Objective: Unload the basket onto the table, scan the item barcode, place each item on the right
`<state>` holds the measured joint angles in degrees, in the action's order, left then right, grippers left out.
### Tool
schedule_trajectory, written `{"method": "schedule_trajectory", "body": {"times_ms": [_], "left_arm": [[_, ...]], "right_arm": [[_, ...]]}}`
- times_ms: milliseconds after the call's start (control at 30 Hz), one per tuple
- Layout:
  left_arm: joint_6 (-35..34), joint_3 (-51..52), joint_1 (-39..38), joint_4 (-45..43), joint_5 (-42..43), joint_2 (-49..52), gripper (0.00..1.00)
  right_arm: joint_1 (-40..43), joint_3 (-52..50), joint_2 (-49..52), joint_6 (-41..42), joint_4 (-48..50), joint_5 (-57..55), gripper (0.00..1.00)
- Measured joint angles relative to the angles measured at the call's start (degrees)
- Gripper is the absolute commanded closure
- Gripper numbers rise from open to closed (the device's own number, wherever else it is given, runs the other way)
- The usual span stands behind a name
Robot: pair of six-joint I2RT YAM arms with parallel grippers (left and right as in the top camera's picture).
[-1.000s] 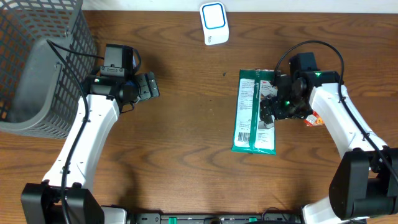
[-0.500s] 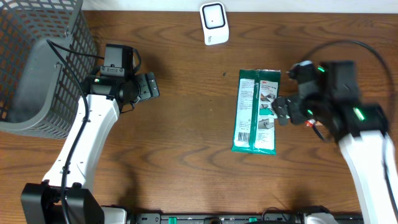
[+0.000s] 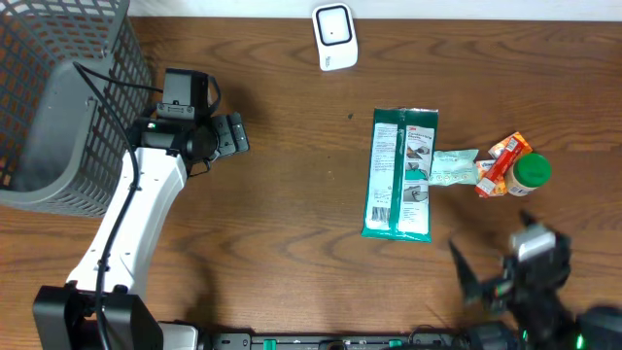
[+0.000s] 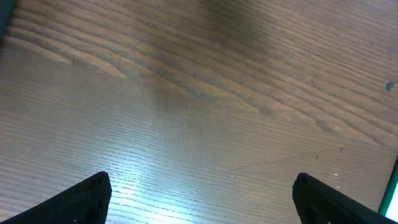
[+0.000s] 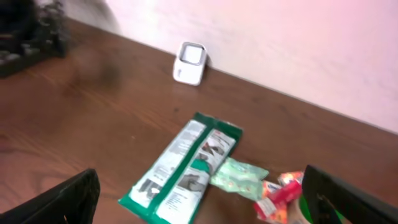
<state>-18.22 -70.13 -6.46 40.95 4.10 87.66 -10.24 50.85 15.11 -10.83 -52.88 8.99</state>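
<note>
Pack [image 3: 400, 175] lay on counter [image 3: 292, 243], long axis front-to-back, scanner [image 3: 333, 36] beyond. Your right claw [image 5: 200, 186], spread and empty, was nearer; left claw [image 3: 233, 134] was spread too, well apart.

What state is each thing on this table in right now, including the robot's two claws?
Left gripper: open, empty, over bare table.
Right gripper: open, empty, away from the items.
Green package: lying flat, not held.
Pale green packet: flat, touching the green package.
Green-capped bottle: capped, seemingly upright.
Orange packet: lying beside the bottle.
White scanner: at the far edge, nothing presented.
Grey basket: upright, nothing visible inside.
</note>
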Motion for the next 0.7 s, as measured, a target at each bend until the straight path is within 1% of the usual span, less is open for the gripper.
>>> {"method": "schedule_trajectory", "body": {"times_ms": [100,200,333,400,433,500,567,633,667,700], "left_arm": [[0.0,0.0,0.0,-0.1,0.0,0.0,0.06],[0.0,0.0,0.0,0.0,0.0,0.0,0.06],[0.0,0.0,0.0,-0.1,0.0,0.0,0.06],[0.0,0.0,0.0,0.0,0.0,0.0,0.06],[0.0,0.0,0.0,0.0,0.0,0.0,0.06],[0.0,0.0,0.0,0.0,0.0,0.0,0.06],[0.0,0.0,0.0,0.0,0.0,0.0,0.06],[0.0,0.0,0.0,0.0,0.0,0.0,0.06],[0.0,0.0,0.0,0.0,0.0,0.0,0.06],[0.0,0.0,0.0,0.0,0.0,0.0,0.06]], "right_arm": [[-0.7,-5.0,-7.2,0.1,0.1,0.0,0.01],[-0.8,-9.6,-11.8,0.3,1.9,0.0,0.01],[-0.8,-15.6,-14.4,0.3,9.1,0.0,0.01],[-0.8,-19.1,-14.4,0.4,15.9,0.0,0.01],[-0.8,-20.1,-14.4,0.5,17.8,0.0,0.01],[-0.8,-23.4,-14.4,0.5,25.7,0.0,0.01],[-0.8,-26.5,-14.4,0.7,34.8,0.0,0.01],[-0.8,-30.8,-14.4,0.7,46.9,0.0,0.01],[-0.7,-31.8,-14.4,0.8,50.0,0.0,0.01],[-0.7,-34.0,-14.4,0.8,56.0,-0.1,0.01]]}}
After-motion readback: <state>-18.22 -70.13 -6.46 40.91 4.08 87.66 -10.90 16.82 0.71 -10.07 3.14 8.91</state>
